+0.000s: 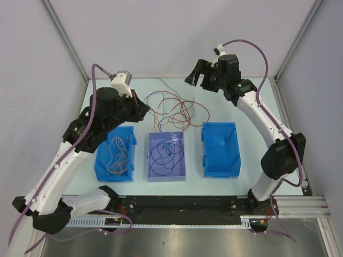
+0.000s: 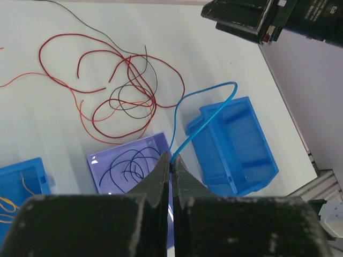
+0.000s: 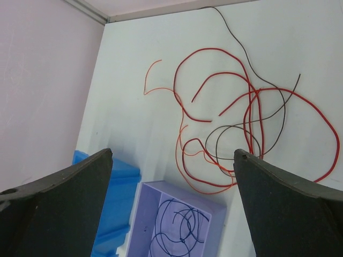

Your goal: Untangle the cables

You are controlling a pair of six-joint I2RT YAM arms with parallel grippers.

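Observation:
A loose tangle of red, orange and black cables lies on the table behind the bins; it also shows in the left wrist view and the right wrist view. My left gripper is shut on a light blue cable, which arches over the left part of the tangle. My right gripper hangs wide open and empty above the table, right of the tangle. Navy cables lie in the purple bin.
Three bins stand in a row near the arms: a left blue bin holding orange-tan cables, the purple bin in the middle, and a right blue bin with nothing showing in it. Grey walls close in the table.

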